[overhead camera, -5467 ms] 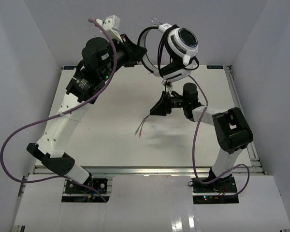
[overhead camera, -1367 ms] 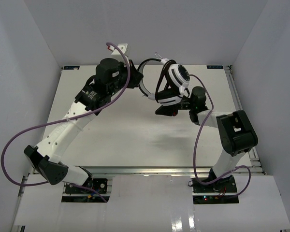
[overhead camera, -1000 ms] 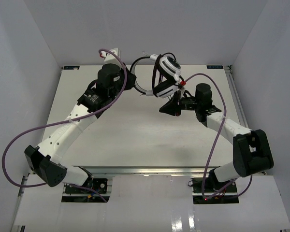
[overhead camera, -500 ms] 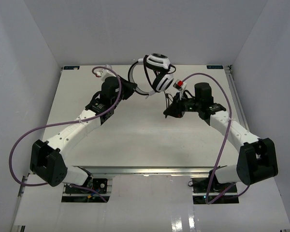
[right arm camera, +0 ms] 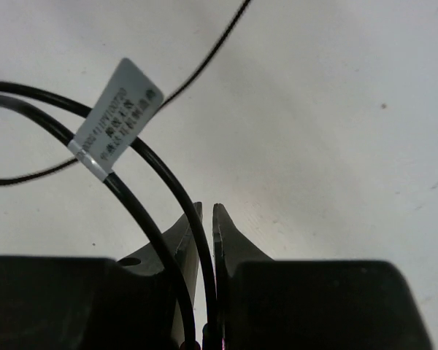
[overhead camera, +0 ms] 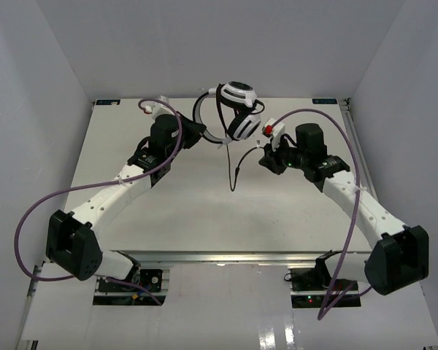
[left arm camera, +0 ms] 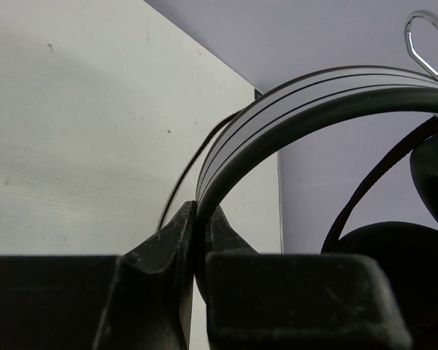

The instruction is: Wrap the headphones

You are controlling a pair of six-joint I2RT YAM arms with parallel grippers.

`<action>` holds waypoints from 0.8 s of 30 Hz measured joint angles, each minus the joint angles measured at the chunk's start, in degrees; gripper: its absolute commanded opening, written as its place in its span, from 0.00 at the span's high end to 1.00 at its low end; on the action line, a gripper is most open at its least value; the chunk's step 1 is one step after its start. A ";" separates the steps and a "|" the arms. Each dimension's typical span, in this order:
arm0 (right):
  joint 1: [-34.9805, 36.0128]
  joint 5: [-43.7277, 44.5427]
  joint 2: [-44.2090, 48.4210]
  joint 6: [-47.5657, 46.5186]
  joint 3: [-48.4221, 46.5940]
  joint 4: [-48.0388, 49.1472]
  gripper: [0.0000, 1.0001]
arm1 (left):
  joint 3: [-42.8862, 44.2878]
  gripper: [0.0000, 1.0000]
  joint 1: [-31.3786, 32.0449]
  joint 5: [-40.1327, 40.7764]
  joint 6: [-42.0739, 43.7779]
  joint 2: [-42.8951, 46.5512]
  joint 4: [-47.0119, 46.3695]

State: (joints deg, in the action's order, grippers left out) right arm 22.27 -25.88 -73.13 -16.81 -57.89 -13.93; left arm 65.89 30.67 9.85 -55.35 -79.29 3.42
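The headphones are held above the table's far middle; the headband is clamped by the left gripper; the cable is pinched between the right gripper's closed fingers; 1 strand is left dangling.
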 measured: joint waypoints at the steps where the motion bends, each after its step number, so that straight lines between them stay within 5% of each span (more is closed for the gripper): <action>1: 1.11 1.70 1.95 -2.47 -0.13 -1.09 0.92 | 0.01 1.00 -0.37 0.01 0.43 -0.33 -0.01; 8: 11.06 8.16 10.48 -18.37 -8.81 -9.94 0.92 | 3.64 1.00 -1.46 0.23 5.26 -9.91 -0.21; 15: 11.14 12.48 7.38 -23.02 -21.20 -11.58 0.92 | 4.87 1.00 -1.38 -1.55 9.69 -20.16 1.15; 24: 9.53 22.32 -0.57 -24.62 -29.09 -5.72 0.92 | 2.87 1.00 0.66 -4.68 17.72 -19.52 0.67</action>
State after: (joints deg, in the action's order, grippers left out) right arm 31.79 -3.56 -73.70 -41.43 -86.98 -19.65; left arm 68.76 31.33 5.16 -37.63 -98.81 4.08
